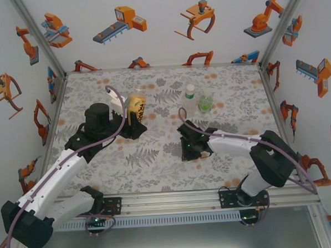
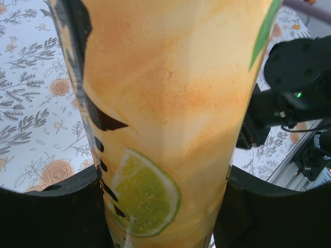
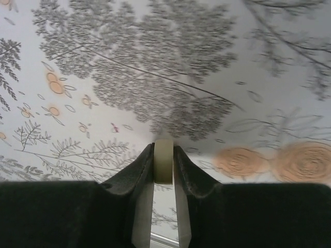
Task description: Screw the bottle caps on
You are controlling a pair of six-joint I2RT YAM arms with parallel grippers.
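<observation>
Floral-print surface [image 1: 156, 158], grey ferns w/ orange blooms, white walls w/ orange robot-arm cartoons.

Top view:
- Left hand [image 1: 133, 125] closed round lower part of juice bottle [image 1: 136, 108], left of centre, bottle upright. Label yellow-orange; any writing too small to read.
- Clear bottle [image 1: 189, 97] and green cup [image 1: 206, 103] just beside each other, mid-back of surface, right of juice bottle, both upright. Clear one has pale top and a green-white label, text illegible. Clear bottle is capped.
- Right hand [image 1: 189, 145] low over surface, near side of those two, apart from them. Its fingertips are hidden under its own black body.

Left wrist view:
- Juice bottle [image 2: 170, 103] very close up, clamped between both black fingers [image 2: 46, 217]. Top and base cut off by frame.
- Label: lime-slice picture low down, green leaf streak top right. Dark marks along left edge may be lettering, wrapped out of sight, unreadable.
- Right arm [image 2: 297, 77] at right edge, green LED lit.

Right wrist view:
- Right hand [image 3: 164, 165] pinched shut on pale yellow cap [image 3: 163, 155], held edge-on between the fingers [image 3: 129, 181], just above surface [image 3: 155, 62].
- Cap face and thread hidden by fingers. No marking visible on rim.
- Far print blurred.
</observation>
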